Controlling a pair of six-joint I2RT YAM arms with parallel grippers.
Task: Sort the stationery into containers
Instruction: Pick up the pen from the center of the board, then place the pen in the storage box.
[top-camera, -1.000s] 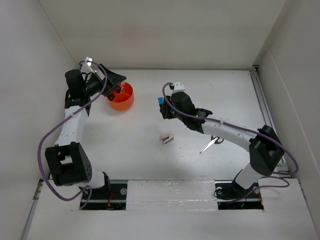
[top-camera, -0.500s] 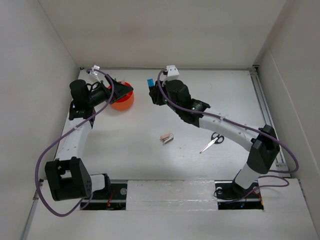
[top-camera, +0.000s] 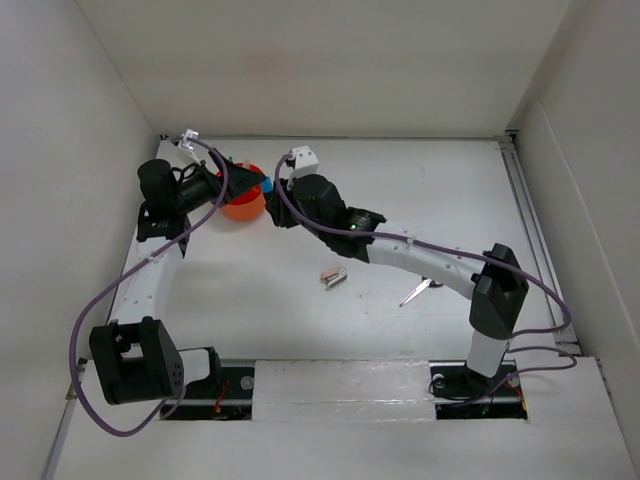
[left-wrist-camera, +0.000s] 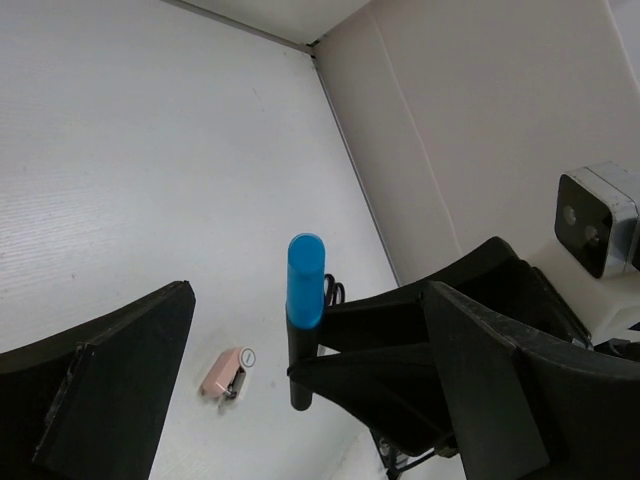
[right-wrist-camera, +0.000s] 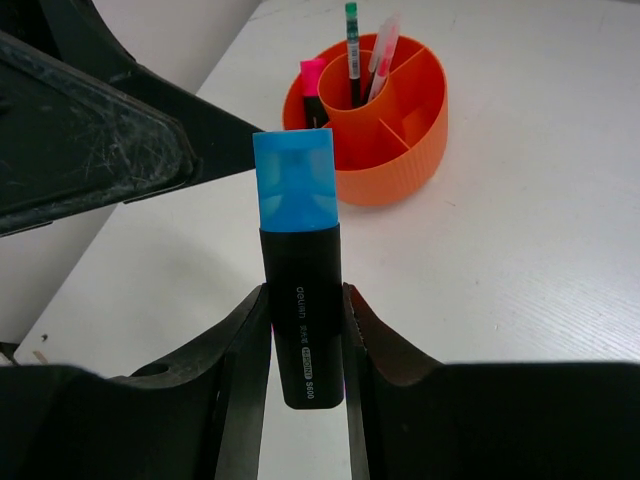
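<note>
While the right gripper (right-wrist-camera: 300, 305) clamps its jaws on the black barrel of a blue-capped highlighter (right-wrist-camera: 297, 240), held upright with the cap on top, the orange organiser (right-wrist-camera: 400, 130) stands just beyond it on the white table (right-wrist-camera: 520, 230). The left gripper (top-camera: 242, 180) hangs close beside the organiser, its jaws wide apart and holding nothing. A pink-capped highlighter (right-wrist-camera: 312, 85) already stands in an outer compartment, and a green-tipped pen (right-wrist-camera: 351, 40) and a thin pink pen (right-wrist-camera: 382, 55) lean in the centre well. A small pink item (top-camera: 334, 276) and the scissors (top-camera: 418, 292) lie on the table, well apart from the organiser.

The step in hand appears to be delivering the blue highlighter. The next move likely calls for bringing it to the left gripper, letting that close on it and only then releasing it. The left gripper waits there open to take it.
</note>
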